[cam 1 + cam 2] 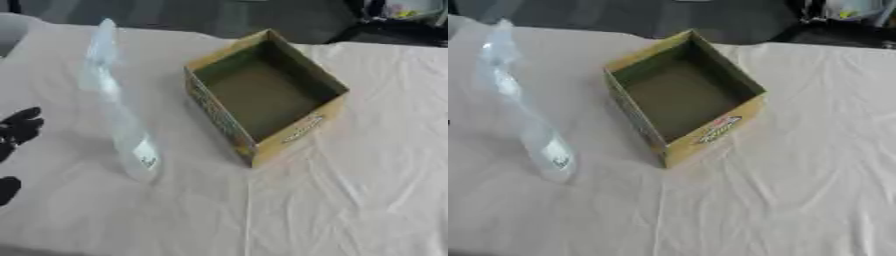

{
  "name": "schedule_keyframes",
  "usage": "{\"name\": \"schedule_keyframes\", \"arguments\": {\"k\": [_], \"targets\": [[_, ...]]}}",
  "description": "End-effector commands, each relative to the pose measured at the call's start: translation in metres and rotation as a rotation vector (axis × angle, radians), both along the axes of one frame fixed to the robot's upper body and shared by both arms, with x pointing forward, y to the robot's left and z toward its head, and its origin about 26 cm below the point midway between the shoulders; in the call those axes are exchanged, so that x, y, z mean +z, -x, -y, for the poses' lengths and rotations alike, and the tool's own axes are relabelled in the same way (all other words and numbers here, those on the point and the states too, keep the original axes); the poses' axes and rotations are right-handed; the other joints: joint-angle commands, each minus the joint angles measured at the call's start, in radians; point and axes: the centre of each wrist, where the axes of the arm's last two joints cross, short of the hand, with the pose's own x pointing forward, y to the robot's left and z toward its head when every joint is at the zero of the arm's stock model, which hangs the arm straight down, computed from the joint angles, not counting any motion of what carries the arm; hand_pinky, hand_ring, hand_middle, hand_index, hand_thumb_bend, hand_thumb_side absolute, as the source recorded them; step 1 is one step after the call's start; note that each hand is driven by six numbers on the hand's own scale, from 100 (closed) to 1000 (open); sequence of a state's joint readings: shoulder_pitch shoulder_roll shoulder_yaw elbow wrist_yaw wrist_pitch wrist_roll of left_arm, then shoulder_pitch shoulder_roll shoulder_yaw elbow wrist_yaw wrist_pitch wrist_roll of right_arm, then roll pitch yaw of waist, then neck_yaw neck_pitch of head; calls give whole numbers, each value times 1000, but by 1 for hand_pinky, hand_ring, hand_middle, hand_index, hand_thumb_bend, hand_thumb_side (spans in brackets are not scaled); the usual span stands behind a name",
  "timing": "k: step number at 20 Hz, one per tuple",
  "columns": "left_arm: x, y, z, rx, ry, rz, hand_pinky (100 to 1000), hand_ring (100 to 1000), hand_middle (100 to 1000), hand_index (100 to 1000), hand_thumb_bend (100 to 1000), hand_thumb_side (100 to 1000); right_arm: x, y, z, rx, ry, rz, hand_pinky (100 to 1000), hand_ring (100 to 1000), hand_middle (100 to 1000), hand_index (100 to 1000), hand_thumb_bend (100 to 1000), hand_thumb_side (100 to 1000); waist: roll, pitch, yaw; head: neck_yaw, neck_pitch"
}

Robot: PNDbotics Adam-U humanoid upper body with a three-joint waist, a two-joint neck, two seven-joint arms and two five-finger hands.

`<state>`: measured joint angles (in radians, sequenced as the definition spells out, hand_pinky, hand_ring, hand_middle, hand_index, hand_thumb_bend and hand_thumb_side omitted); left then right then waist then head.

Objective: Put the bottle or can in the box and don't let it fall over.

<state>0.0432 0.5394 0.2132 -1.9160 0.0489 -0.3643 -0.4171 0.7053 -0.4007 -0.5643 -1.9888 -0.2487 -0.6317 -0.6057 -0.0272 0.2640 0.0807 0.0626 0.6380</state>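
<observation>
We are looking down at a table covered in a pale wrinkled cloth (332,200). A clear plastic bottle (118,105) is standing upright on the cloth, just left of an open cardboard box (267,95), near it but apart. The box is sitting empty, so we are judging the task as at its start: the reach for the bottle is not yet made. Our left hand (19,127) is showing only as dark shapes at the left edge, well short of the bottle, holding nothing; we cannot tell how its fingers are set. Our right hand is not showing. Next, the hand is needing to close round the bottle and lift it straight.
</observation>
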Motion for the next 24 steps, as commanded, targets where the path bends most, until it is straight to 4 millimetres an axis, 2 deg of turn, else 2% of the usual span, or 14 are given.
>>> {"name": "schedule_keyframes", "arguments": {"k": [1,10,21,22,24], "targets": [[11,-3,-3,-12,-63,3,1000,1000,1000,933,435,794,6,-1,1,-10,32,112,887,974,1000,898,100,530,2,-8,-2,4,-12],[12,-14,-6,-20,-97,-20,1000,1000,1000,925,441,827,5,-2,0,-5,30,109,888,975,1000,898,100,529,1,-8,-7,6,-13],[14,-22,-9,-1,-116,4,1000,1000,1000,924,413,817,4,-4,-2,2,30,103,889,975,1000,899,100,528,-1,-3,-7,7,-16],[17,-24,-7,-11,-118,13,1000,1000,1000,914,390,791,4,-5,-2,5,30,102,890,976,1000,899,100,527,-1,-1,-9,9,-16],[21,-28,-3,-34,-118,17,1000,1000,1000,911,393,793,3,-7,-3,10,31,100,890,976,1000,899,100,527,-1,1,-9,10,-17]]}}
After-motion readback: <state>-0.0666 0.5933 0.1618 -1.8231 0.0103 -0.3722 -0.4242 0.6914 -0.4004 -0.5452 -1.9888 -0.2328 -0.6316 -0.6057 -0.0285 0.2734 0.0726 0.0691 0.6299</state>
